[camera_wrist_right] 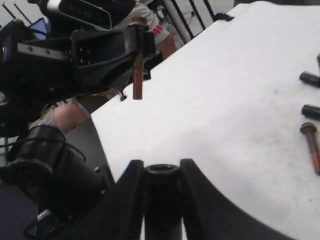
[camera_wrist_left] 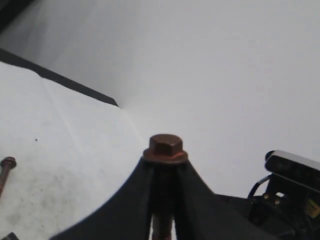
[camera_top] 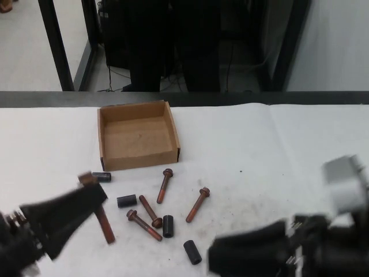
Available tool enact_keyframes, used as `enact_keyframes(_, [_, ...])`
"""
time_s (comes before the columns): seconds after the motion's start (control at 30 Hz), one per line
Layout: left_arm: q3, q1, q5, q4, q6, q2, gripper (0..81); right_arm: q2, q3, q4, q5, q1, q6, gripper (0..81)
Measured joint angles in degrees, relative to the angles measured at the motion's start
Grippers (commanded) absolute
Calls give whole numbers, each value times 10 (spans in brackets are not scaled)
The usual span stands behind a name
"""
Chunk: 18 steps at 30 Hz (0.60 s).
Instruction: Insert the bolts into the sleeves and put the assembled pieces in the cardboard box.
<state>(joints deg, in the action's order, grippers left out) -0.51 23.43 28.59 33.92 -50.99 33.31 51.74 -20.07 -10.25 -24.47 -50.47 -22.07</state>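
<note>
- Held bolt: copper-coloured, with a hex head. It is clamped just under the head flange. The head projects above the fingertips and the threaded shank hangs free below them, clear of the bench.
- Left gripper: both fingers are closed tight against the bolt shank, with no gap showing. In the high view this gripper sits at 8 o'clock on the bench.
- Held sleeve: black, with its open bore facing up between the fingertips. It is well apart from the held bolt, so the bolt is not inserted.
- Right gripper: the fingers are drawn in against both sides of the sleeve and grip it. In the high view this arm sits at 5 o'clock on the bench.
- Loose bolts: four lie flat on the white bench cover, at 6 o'clock from the cardboard box.
- Loose sleeves: four black pieces lie among those bolts. One is just off the box's front corner at 7 o'clock.
- Cardboard box: open-topped, it stands at 12 o'clock from the loose parts and apart from both grippers.
</note>
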Motion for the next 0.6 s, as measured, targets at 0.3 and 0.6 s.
enact_keyframes(0.3, [10, 134, -41, 39, 92, 65, 8, 104, 2, -71, 1, -49, -33, 2])
enact_keyframes(0.6, [10, 149, -45, 107, 146, 112, 8, 106, 0, -56, 1, -48, -25, 2])
